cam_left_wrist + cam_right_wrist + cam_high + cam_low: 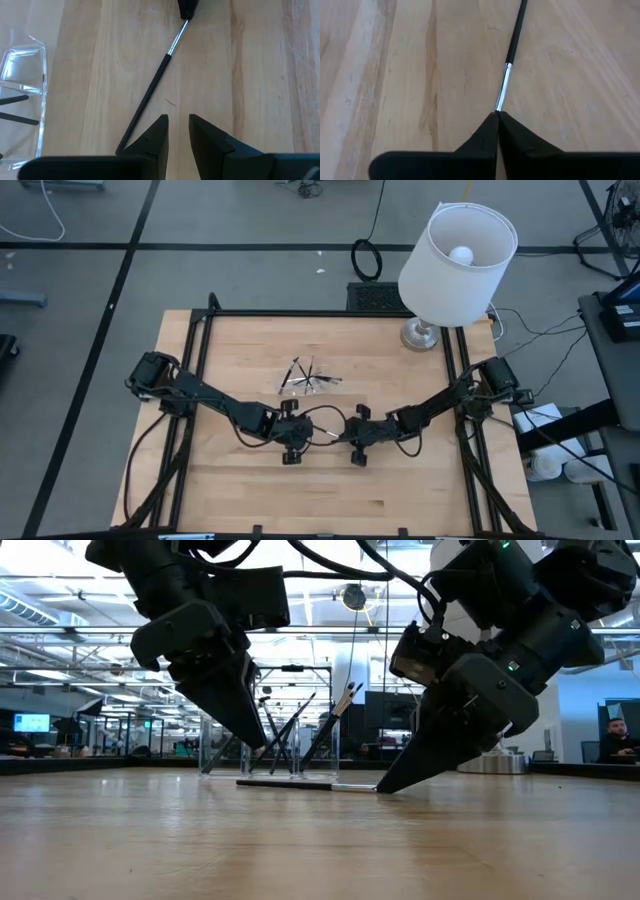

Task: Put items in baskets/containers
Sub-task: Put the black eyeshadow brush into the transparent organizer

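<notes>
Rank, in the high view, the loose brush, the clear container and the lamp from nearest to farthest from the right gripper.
From the right gripper:
1. Loose brush: lying on the wood, its metal end pinched in the shut fingers.
2. Clear container: mid-table, beyond both grippers, brushes standing in it.
3. Lamp: far right corner.

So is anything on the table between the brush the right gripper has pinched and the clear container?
Nothing visible. The right gripper is shut on the brush at its metal end; bare wood lies between it and the clear container. The left gripper hovers open beside the handle.
</notes>
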Available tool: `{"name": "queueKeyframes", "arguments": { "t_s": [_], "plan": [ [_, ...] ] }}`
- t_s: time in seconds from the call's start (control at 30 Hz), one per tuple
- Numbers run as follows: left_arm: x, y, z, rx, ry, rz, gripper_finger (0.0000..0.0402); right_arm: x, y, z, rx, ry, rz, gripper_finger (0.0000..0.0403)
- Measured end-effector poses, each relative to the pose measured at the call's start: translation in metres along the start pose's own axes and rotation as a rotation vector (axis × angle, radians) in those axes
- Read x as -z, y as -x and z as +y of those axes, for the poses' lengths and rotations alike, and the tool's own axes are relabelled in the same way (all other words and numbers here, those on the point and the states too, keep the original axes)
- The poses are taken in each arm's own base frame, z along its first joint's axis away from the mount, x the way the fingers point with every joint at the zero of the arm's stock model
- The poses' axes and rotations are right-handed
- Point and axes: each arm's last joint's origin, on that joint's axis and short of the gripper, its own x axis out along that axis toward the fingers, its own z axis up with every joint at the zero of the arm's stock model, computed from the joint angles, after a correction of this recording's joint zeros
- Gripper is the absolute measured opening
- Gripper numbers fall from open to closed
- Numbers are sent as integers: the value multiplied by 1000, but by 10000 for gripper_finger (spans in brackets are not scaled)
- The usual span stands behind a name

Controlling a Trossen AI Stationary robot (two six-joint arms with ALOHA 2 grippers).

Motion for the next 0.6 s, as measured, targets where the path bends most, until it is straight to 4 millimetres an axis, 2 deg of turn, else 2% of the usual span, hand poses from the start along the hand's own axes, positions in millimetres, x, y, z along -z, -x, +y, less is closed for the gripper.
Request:
{"name": "queueKeyframes", "arguments": {
  "t_s": [0.27, 0.4, 0.6],
  "plan": [
    [2, 2, -8, 14, -5, 0, 85, -8, 7, 2, -11, 103, -23, 0],
    [5, 5, -17, 27, -9, 1, 85, -19, 22, 1, 2, 155, -7, 0],
    [11, 10, -31, 43, -1, 6, 85, -51, 51, 5, 26, 211, -32, 0]
  ]
}}
